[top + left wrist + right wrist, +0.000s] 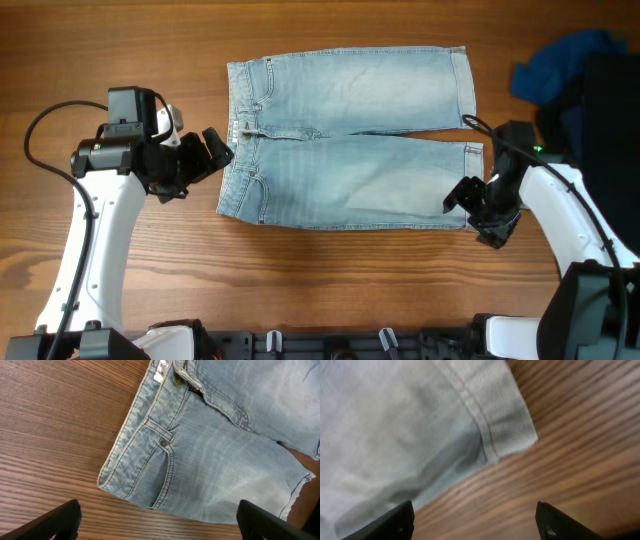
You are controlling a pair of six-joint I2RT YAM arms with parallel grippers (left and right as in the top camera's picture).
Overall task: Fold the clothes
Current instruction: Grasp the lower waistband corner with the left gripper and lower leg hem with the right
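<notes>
The light blue denim shorts (350, 140) lie flat on the wooden table, waistband to the left, cuffed hems to the right. My left gripper (215, 155) is open and empty at the waistband's near corner; in the left wrist view the front pocket (155, 470) and waist button (177, 381) show above its fingers (157, 525). My right gripper (468, 200) is open and empty at the near leg's cuff corner; the right wrist view shows that cuff (505, 420) just above its fingers (475, 522).
A heap of royal-blue (560, 65) and black garments (610, 100) lies at the table's far right, behind my right arm. Bare wood (330, 280) runs along the front of the table.
</notes>
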